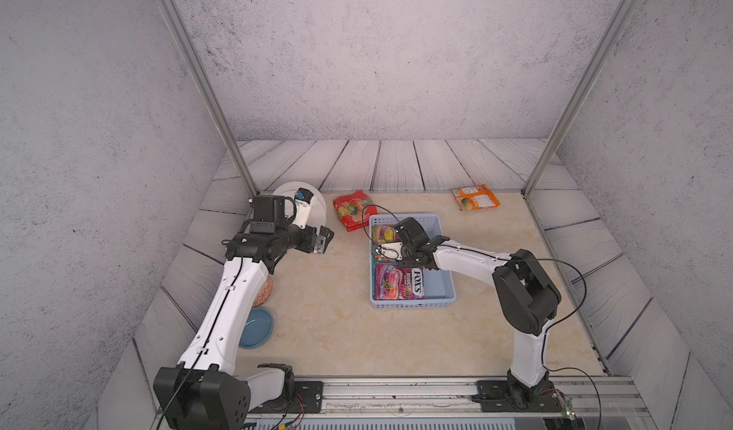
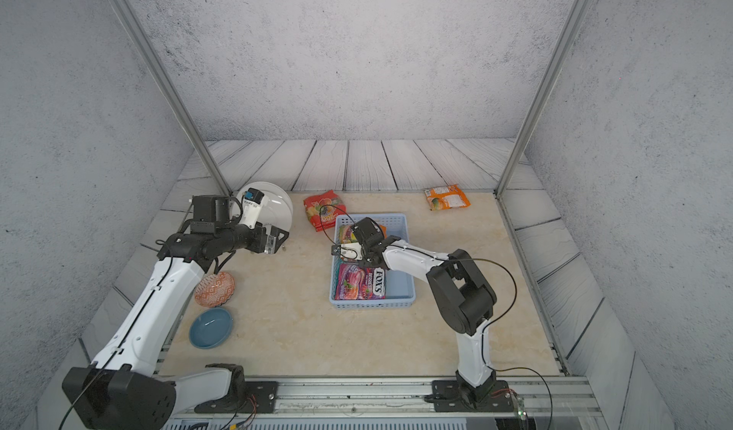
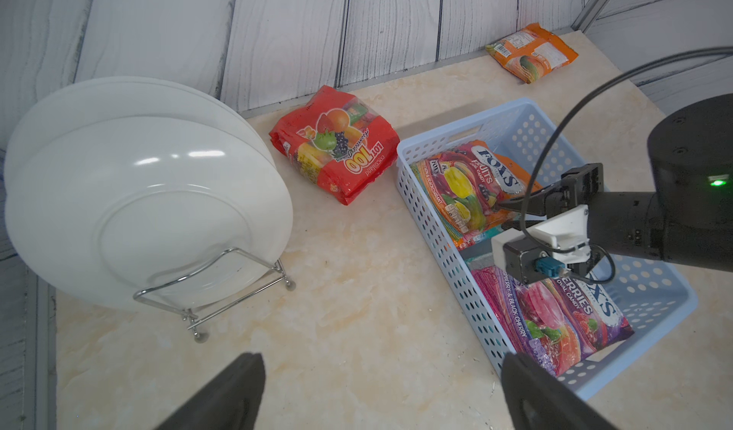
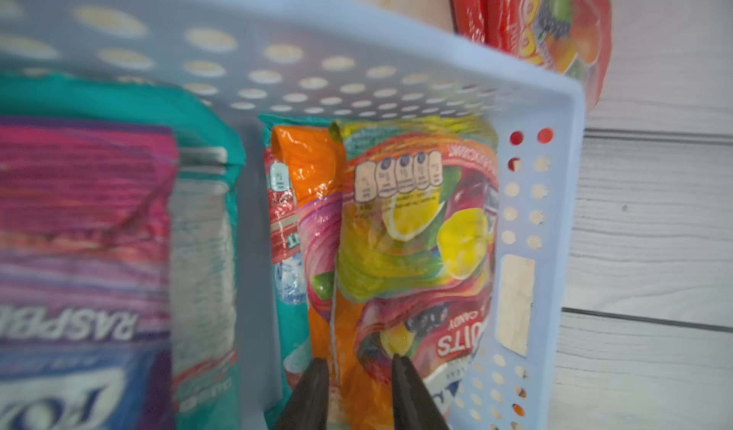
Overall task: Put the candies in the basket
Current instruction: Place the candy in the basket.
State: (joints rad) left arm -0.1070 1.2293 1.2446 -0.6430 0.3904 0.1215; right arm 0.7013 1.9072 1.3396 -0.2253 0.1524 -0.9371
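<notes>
Right hand (image 4: 359, 362) part-open over Fruits bag (image 4: 416, 230) in basket (image 4: 555, 103); left hand (image 3: 382, 358) wide open above table (image 3: 357, 289).

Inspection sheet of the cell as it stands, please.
Surface: beige marble-look tabletop.
Job's things: basket holds several bags, purple FOX'S bag and fruits bag on top; red bag on the table by its far corner; orange bag alone at the far right.
Clutter: white plates in a wire rack, patterned bowl, blue bowl, all left.
Grippers: left gripper open, empty, over bare table; right gripper inside the basket, jaws parted over the fruits bag.
Cables: black cable loops from the right wrist above the basket.
Surroundings: grey walls, plank panels, metal posts.
</notes>
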